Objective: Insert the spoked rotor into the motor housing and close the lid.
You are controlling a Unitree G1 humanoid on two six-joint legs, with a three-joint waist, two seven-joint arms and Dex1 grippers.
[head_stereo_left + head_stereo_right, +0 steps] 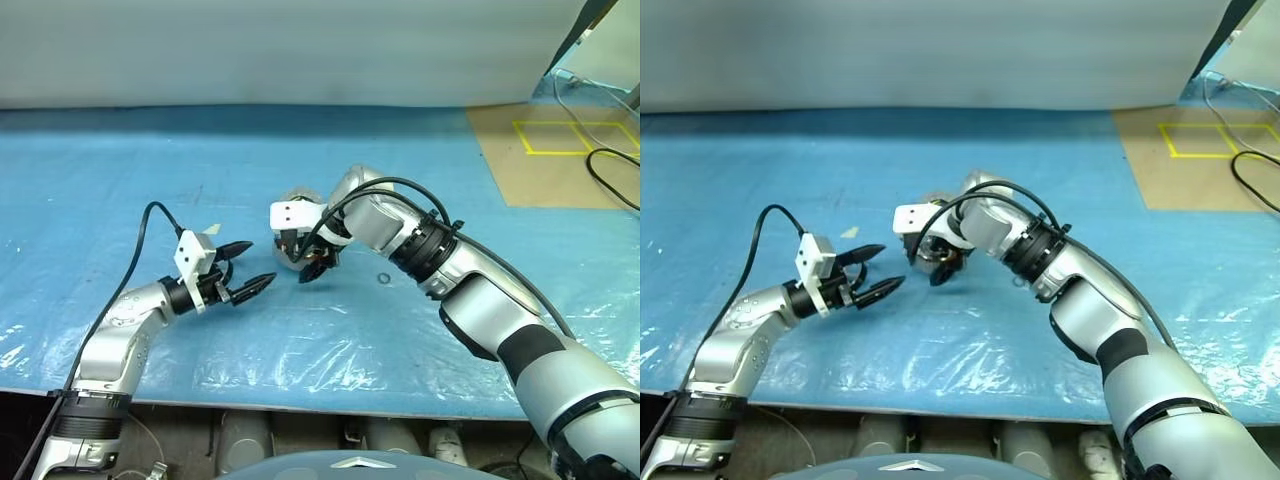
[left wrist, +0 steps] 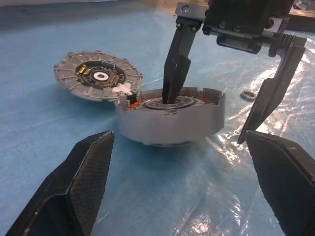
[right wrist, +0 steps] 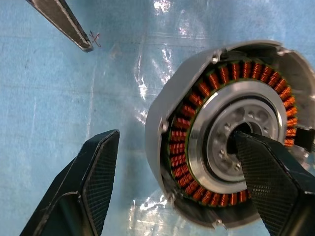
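Clearly one motor housing (image 2: 170, 120), one lid (image 2: 97, 76) beside it, both grippers' fingers (image 3: 93, 182) spread, nothing held.

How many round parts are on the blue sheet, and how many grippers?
Housing: 1
Lid: 1
Small ring: 1
Grippers: 2, the left gripper and the right gripper
Total: 5
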